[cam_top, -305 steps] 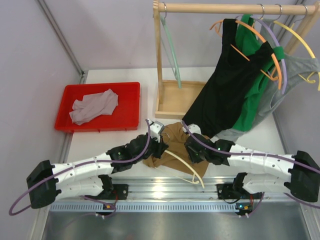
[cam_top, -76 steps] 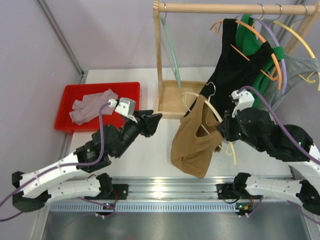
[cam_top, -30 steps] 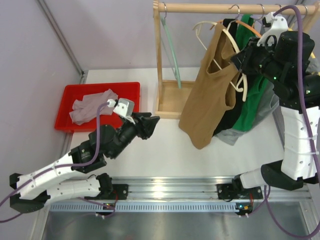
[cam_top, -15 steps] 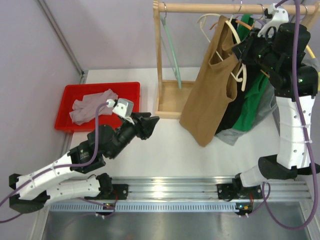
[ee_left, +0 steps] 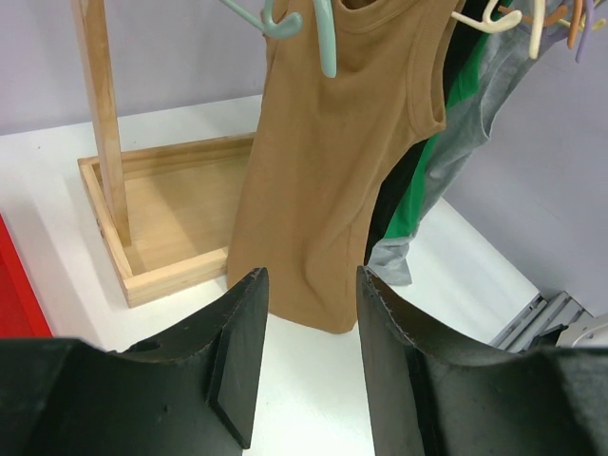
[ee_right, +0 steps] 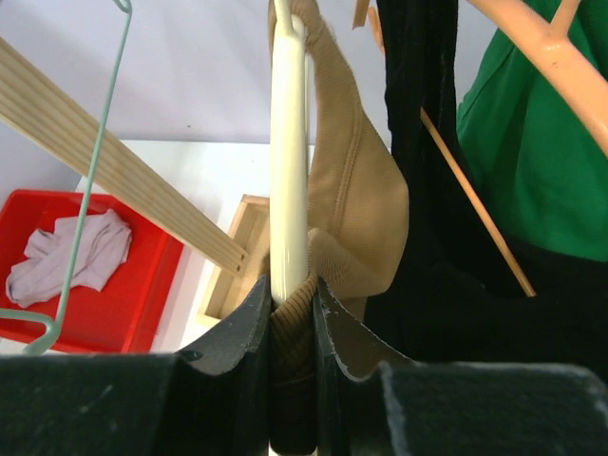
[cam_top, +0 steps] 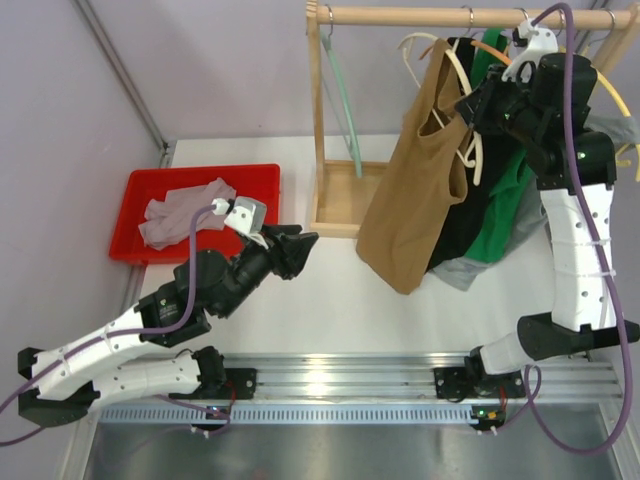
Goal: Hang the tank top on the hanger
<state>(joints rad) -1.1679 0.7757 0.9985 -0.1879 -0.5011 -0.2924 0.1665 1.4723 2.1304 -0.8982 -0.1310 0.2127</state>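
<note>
The tan tank top (cam_top: 415, 185) hangs on the cream hanger (cam_top: 462, 95) under the wooden rail (cam_top: 440, 16) of the rack. My right gripper (cam_top: 478, 105) is raised beside the rail and shut on the hanger's arm and the tank top's strap together. In the right wrist view the hanger (ee_right: 288, 142) and strap (ee_right: 351, 218) run up from between the fingers. My left gripper (cam_top: 300, 243) is open and empty over the table, pointing at the rack. In the left wrist view the tank top (ee_left: 332, 161) hangs ahead of it.
A red tray (cam_top: 200, 210) with a pale grey-lilac garment (cam_top: 187, 212) lies at the left. The rack's wooden base (cam_top: 350, 200) and post (cam_top: 317, 110) stand behind the tank top. A pale green hanger (cam_top: 340, 90), black (cam_top: 470, 210), green (cam_top: 510, 200) and grey (cam_top: 545, 205) garments hang there.
My right arm lifted the hanger with the tank top from the table up to the rail, then shifted it a little left. The left gripper let go and stays back, still.
</note>
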